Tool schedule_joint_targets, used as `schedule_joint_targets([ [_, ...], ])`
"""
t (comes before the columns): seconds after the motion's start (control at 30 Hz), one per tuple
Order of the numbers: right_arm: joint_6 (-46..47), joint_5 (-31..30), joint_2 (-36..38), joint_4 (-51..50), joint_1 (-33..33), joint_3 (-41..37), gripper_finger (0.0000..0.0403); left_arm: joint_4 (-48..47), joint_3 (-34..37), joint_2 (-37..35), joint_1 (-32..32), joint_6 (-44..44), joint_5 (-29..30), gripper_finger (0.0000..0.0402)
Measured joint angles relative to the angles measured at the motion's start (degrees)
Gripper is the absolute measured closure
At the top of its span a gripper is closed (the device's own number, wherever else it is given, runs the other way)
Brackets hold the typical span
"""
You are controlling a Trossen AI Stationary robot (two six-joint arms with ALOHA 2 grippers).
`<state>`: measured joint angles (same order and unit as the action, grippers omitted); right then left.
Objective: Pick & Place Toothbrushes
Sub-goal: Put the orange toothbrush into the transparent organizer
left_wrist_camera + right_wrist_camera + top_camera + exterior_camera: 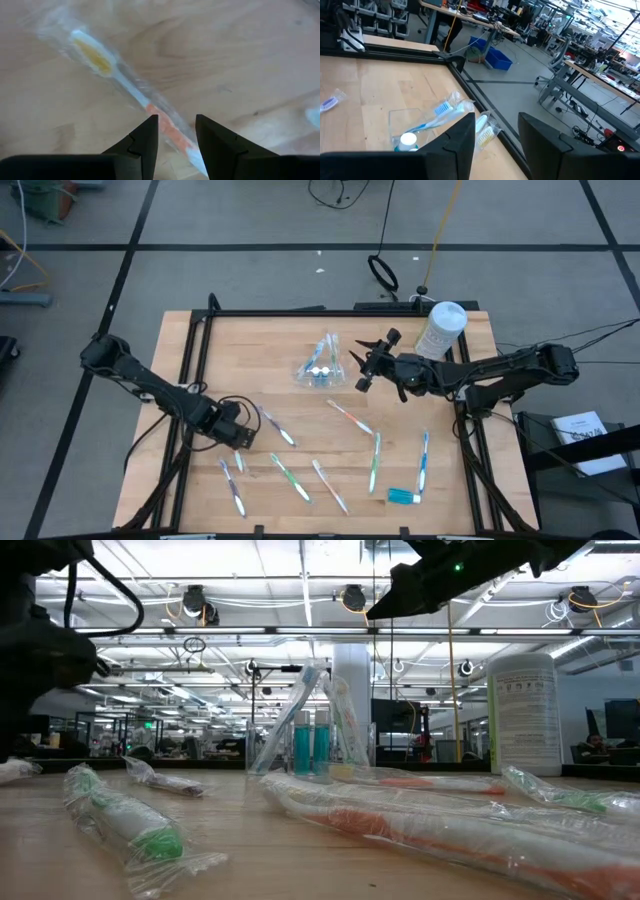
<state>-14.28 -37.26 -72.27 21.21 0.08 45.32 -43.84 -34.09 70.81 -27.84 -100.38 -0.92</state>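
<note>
Colours of the wrapped toothbrushes and their surroundings.
Pale wood grain is shown by the table [330, 450], which is framed in black. An orange handle, white neck and yellowish head are seen on the wrapped toothbrush [131, 92] between dark fingers [144, 141]. Green, blue and purple handles are seen elsewhere; the container [441, 328] is clear.

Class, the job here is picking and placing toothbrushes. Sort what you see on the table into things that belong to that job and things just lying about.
Belong to the job:
- wrapped toothbrushes scattered on the table
- orange toothbrush under the open left pincer
- clear container holding toothbrushes, beside the open right pincer

Just lying about:
- white wipes canister
- small blue tube
</note>
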Motion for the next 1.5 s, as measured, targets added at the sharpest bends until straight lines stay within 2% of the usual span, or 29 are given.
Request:
schedule_joint_targets([
  [0.23,0.0,0.0,0.0,0.0,0.0,0.0,0.0264,-3.7,0.0,0.0,-0.1,-7.1,0.2,0.0268],
  [0.47,0.0,0.0,0.0,0.0,0.0,0.0,0.0265,-2.8,4.0,0.0,-0.1,-15.3,0.6,0.0268],
  [0.83,-0.1,0.0,0.0,0.4,0.0,0.0,0.0266,-0.9,5.6,-0.1,-0.2,-0.7,5.4,0.0268],
  [1.07,-0.1,0.0,0.0,0.4,0.0,0.0,0.0268,-0.9,5.6,0.0,-0.2,1.3,7.7,0.0269],
  [1.17,-0.1,0.0,0.0,1.0,0.0,0.0,0.0269,-0.2,5.7,0.0,-0.2,3.6,8.8,0.0285],
  [1.4,-0.1,0.0,0.0,1.3,0.0,0.0,0.0271,1.0,5.8,0.1,-0.1,6.3,12.0,0.0356],
  [1.5,-0.1,0.0,0.0,1.3,0.0,0.0,0.0271,1.3,5.9,0.1,-0.1,7.5,15.9,0.0383],
])
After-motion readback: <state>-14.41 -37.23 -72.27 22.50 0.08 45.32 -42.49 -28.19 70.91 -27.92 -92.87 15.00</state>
